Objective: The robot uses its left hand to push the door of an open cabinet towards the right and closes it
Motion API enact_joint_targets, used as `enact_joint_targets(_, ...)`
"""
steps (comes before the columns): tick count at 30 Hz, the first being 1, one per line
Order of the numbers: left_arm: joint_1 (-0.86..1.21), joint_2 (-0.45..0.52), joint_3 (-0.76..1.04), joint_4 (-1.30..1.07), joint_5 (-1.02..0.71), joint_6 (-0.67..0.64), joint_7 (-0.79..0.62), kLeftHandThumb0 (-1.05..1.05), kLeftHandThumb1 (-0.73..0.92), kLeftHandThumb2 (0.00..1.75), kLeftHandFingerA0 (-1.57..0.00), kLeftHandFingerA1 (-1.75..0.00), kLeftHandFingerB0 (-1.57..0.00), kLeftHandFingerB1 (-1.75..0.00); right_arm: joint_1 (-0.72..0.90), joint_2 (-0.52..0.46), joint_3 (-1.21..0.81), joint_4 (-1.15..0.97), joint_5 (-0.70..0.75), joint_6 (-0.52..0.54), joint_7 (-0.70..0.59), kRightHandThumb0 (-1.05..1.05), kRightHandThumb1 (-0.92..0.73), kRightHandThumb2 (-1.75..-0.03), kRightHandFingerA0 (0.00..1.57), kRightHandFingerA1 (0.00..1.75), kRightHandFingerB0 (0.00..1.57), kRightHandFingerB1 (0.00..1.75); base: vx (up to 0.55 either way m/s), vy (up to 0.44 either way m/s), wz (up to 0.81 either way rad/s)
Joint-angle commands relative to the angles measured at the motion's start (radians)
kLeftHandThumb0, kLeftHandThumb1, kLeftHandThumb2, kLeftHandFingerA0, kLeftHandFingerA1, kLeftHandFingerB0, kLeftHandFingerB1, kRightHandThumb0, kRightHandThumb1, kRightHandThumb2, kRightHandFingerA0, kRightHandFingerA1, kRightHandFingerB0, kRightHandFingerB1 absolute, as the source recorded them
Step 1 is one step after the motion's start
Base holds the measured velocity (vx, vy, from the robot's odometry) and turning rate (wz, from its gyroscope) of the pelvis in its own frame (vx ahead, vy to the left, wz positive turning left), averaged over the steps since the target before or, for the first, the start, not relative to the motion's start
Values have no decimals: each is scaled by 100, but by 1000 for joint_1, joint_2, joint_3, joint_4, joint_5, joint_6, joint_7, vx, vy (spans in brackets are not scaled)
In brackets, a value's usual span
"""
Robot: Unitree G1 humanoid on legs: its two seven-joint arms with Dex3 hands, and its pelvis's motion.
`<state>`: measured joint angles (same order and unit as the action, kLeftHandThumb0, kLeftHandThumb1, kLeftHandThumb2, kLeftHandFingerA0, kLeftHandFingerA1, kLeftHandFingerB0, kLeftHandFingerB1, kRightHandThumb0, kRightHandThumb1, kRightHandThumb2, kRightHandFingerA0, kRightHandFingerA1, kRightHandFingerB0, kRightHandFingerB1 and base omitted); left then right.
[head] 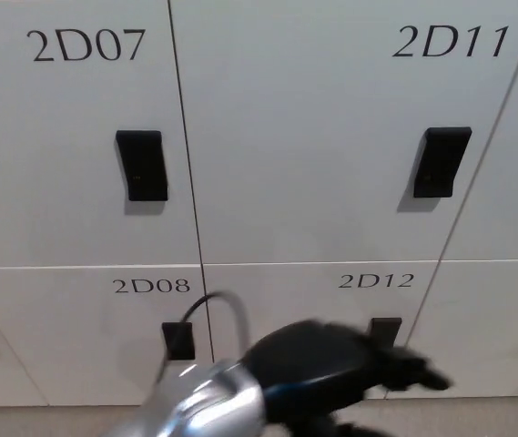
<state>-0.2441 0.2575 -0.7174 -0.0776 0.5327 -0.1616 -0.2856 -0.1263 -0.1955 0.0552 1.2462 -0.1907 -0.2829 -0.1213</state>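
The white cabinet door marked 2D11 [331, 137] lies flush with its neighbours, its black handle [441, 161] at the right. My left hand [340, 369] is low in the head view, in front of the 2D12 door and apart from 2D11. Its black fingers [413, 371] point right, spread, with nothing held. The silver forearm [199, 405] rises from the bottom edge. My right hand does not show.
Door 2D07 [67, 137] with a black handle [141, 165] is at the left. Below are doors 2D08 [86, 337] and 2D12 [322, 305], each with a small black handle. A black cable [213, 305] loops off my wrist.
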Motion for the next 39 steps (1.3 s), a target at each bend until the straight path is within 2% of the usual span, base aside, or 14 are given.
enact_joint_targets(1, 307, 175, 189, -77, -198, -18, -31, -63, 72, 106, -39, -54, -24, -45, 10, -4, -1, 8, -3, 23, -5, -56, -63, -94, 37, 52, 38, 51, 0, 0, 0)
enact_joint_targets(2, 330, 181, 212, -61, -220, -32, -27, -66, 88, 67, -46, -35, -39, -33, 11, -4, -3, 8, 0, 20, 1, -50, -61, -97, 38, 54, 36, 52, 0, 0, 0)
enact_joint_targets(4, 388, 194, 288, 1, -278, -72, -4, -61, 68, 108, -45, -57, -23, -45, 8, -5, -6, 7, 4, 20, 7, -49, -77, -63, 46, 39, 45, 37, 0, 0, 0)
enact_joint_targets(5, 415, 201, 334, 53, -301, -112, 22, -65, 84, 66, -52, -37, -44, -35, 7, -5, -4, 6, 2, 22, 7, -51, -64, -98, 38, 54, 35, 51, 0, 0, 0)
enact_joint_targets(9, 487, 199, 483, 230, -335, -218, 97, -62, 83, 66, -54, -37, -46, -35, 11, -4, 4, 5, -5, 30, 4, -55, -66, -96, 38, 53, 35, 50, 0, 0, 0)
enact_joint_targets(21, 488, 213, 755, 769, -282, -276, 354, -64, 86, 67, -47, -37, -46, -34, 22, 0, 9, 8, -3, 11, 7, -60, -70, -98, 30, 50, 27, 47, 0, 0, 0)
enact_joint_targets(22, 483, 213, 763, 801, -286, -276, 356, -63, 86, 67, -48, -37, -47, -35, 25, 0, 9, 9, -2, 8, 9, -52, -85, -66, 34, 36, 33, 34, 0, 0, 0)
enact_joint_targets(27, 439, 223, 797, 997, -290, -261, 372, -63, 85, 67, -49, -38, -49, -36, 53, 5, 1, 10, 9, -23, 16, -55, -86, -66, 34, 36, 30, 32, 0, 0, 0)
enact_joint_targets(29, 422, 218, 816, 1067, -314, -273, 350, -64, 81, 66, -54, -38, -47, -36, 59, 5, 2, 8, 7, -33, 11, -62, -73, -101, 31, 51, 24, 46, 0, 0, 0)
enact_joint_targets(30, 411, 209, 835, 1110, -345, -267, 304, -73, 84, 66, -56, -39, -44, -35, 66, 0, -1, 7, 11, -44, 19, -55, -88, -67, 33, 35, 31, 32, 0, 0, 0)
enact_joint_targets(34, 374, 189, 867, 1188, -385, -250, 239, -79, 71, 81, -52, -45, -40, -41, 85, -6, -24, 4, 37, -75, 49, -53, -86, -66, 36, 36, 31, 33, 0, 0, 0)
enact_joint_targets(35, 360, 183, 883, 1207, -398, -246, 226, -79, 72, 81, -52, -45, -39, -41, 87, -5, -31, 4, 44, -83, 57, -57, -70, -101, 33, 53, 21, 46, 0, 0, 0)
enact_joint_targets(37, 362, 180, 886, 1226, -393, -243, 224, -70, 86, 67, -54, -37, -42, -34, 108, -7, -29, 5, 40, -98, 56, -58, -70, -102, 34, 53, 21, 46, 0, 0, 0)
enact_joint_targets(39, 364, 176, 885, 1250, -382, -250, 230, -70, 70, 104, -44, -53, -34, -49, 124, -12, -27, 5, 33, -108, 53, -58, -70, -102, 34, 53, 22, 46, 0, 0, 0)
